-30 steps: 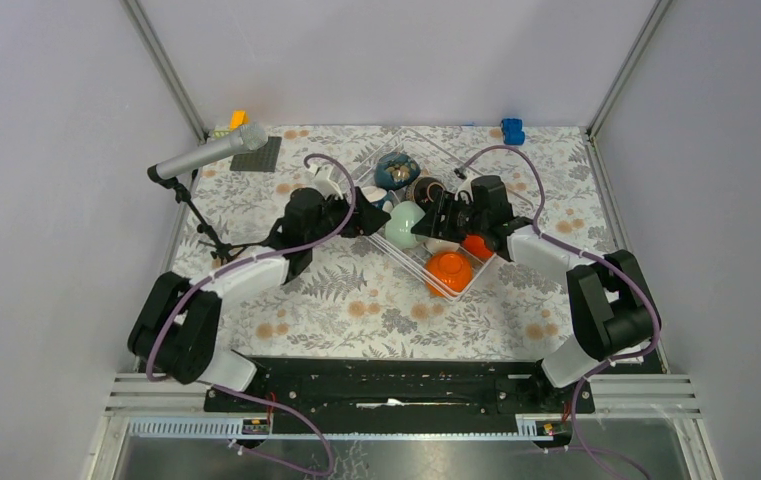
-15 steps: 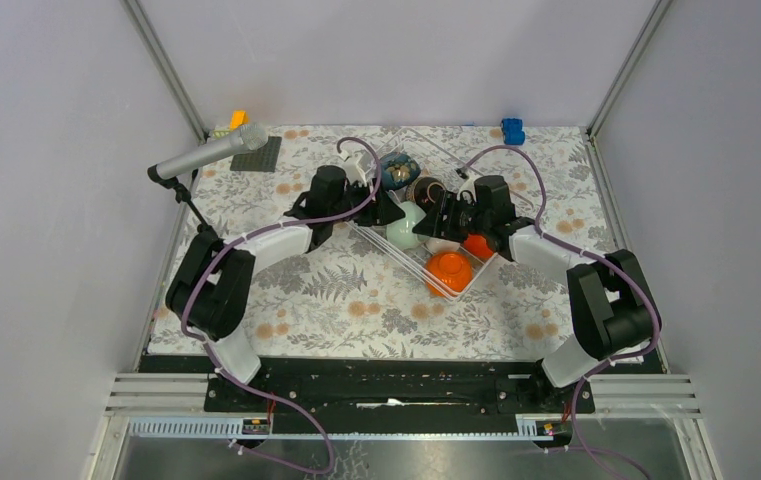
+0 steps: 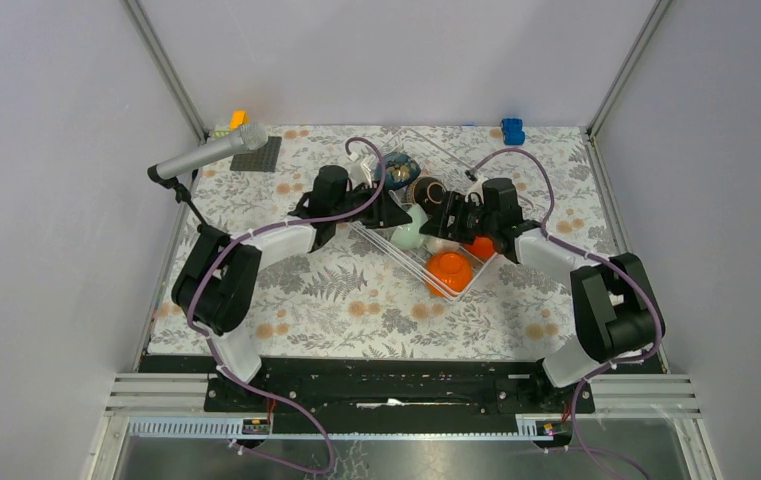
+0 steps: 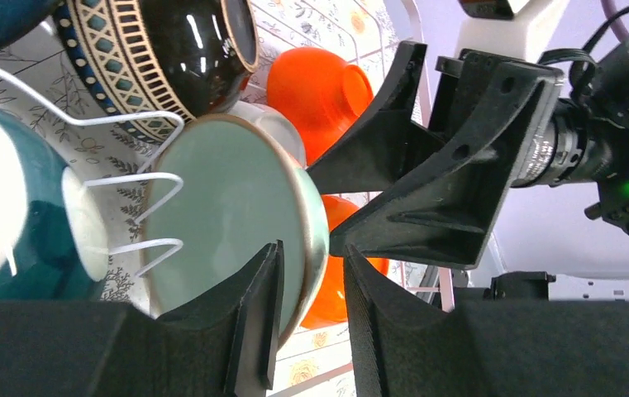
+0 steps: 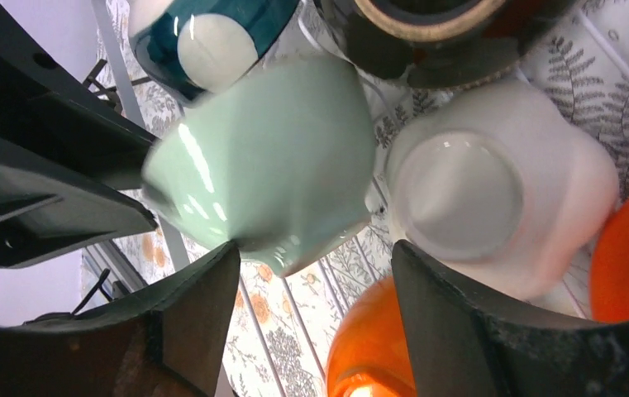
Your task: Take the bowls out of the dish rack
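Left gripper is on the green bowl, middle of the left-wrist frame. One finger is inside the rim, one outside, gap narrow. Can't tell from here whether it's actually pinching.

Bowl stands on edge in the rack, centre of the top view, against the wire prongs. Dark bowl is upper right of it, white bowl just beside.

Right gripper hangs wide open next to the same bowl, holding nothing.

My take: get a firm pinch on the rim before lifting. Draw it up and out along the prongs, not sideways. That glaze looks slippery. Right arm should give room or go for the white bowl, since the two wrists look close enough to clash.
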Robot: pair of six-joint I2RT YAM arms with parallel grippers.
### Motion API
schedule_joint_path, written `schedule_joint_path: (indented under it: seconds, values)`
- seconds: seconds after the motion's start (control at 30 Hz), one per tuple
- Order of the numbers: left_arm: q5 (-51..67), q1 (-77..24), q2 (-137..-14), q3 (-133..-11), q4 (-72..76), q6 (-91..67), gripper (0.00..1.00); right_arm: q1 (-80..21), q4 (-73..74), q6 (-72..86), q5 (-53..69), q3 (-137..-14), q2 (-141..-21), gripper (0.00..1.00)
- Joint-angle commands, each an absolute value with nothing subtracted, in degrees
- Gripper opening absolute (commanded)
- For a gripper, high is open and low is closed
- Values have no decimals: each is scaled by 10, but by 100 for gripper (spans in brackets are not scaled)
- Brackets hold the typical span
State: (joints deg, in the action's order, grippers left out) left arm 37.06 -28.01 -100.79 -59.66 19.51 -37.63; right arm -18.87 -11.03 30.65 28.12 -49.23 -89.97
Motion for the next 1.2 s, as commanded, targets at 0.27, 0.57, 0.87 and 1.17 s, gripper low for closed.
schedule_joint_path:
  seconds: [0.27, 0.57, 0.87, 1.17]
  values:
    - [420, -286, -1024, -586, 294, -422, 36, -179, -123, 293, 252, -457, -839, 77]
    - [356, -316, -1021, -644, 122, -314, 50, -178, -121, 297, 227, -439, -803, 71]
    - [276, -356, -1049, -714, 1, -251, 39, -177, -86, 279, 135, -409, -699, 65]
    - [280, -362, -1042, -724, 17, -266, 10, -178, -49, 250, 82, -399, -617, 61]
